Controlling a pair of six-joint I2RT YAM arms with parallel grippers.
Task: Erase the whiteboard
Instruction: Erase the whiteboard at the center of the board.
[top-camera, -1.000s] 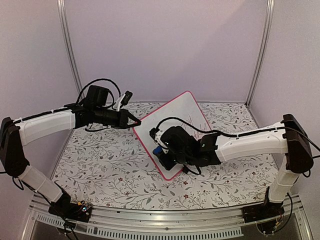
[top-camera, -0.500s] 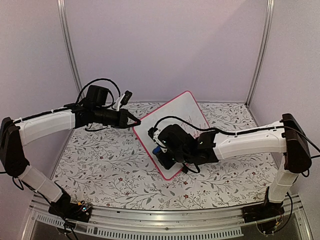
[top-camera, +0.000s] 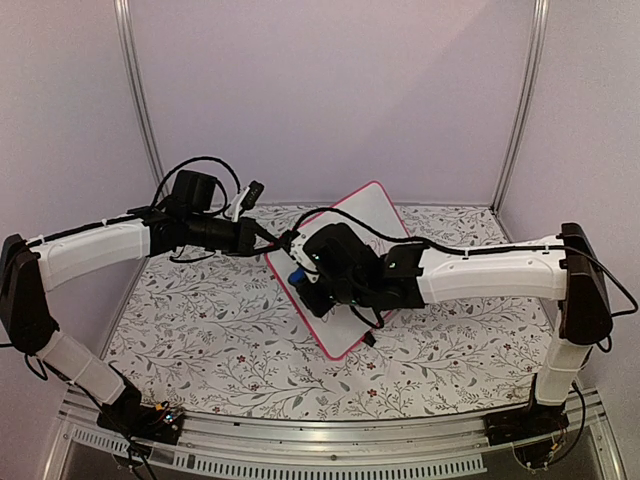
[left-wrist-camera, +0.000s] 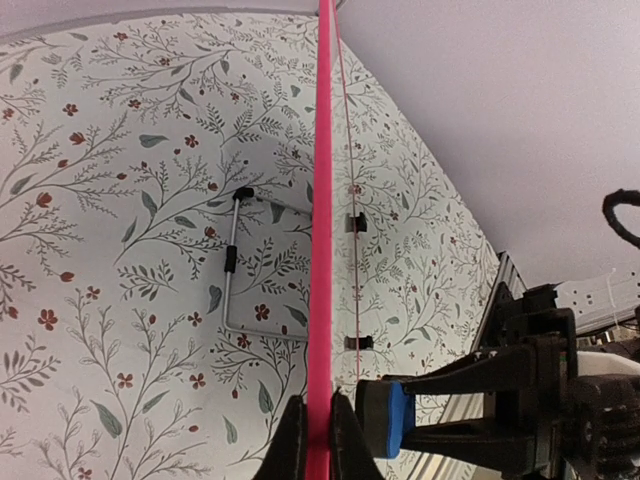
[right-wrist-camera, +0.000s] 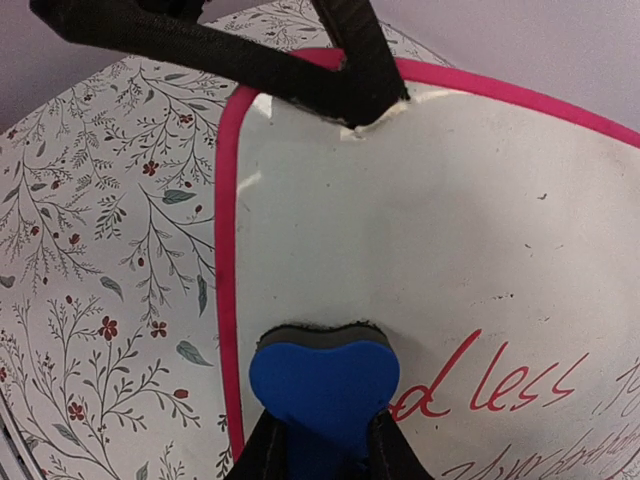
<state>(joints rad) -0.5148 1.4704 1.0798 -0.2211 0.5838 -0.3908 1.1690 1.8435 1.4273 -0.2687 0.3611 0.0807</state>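
Whiteboard sits near the middle of the table, a little toward the back wall, and is turned diagonally in the top view. Its pink frame runs round a white face. The table has a cloth printed with leafy sprigs and small red flowers.

The left arm reaches in from the left side. The right arm stretches across from the right, and its wrist hides the middle of the board.

The left gripper meets the board's left corner. In the left wrist view the frame shows edge-on as a straight pink line, and the fingers are pinched tight on it from both sides.

The right gripper is closed narrow on a blue eraser, one finger on each side. The eraser's dark felt edge touches the white face, just inside the frame's left side and just below the left gripper's fingers. From the left wrist the eraser appears right beside those fingers.

Red handwriting runs across the face to the right of the eraser, with its first letter touching it. I cannot read the red lines lower down.

A thin wire bracket lies on the cloth on one side of the frame. Two small black clips sit just beside the frame on the other side.
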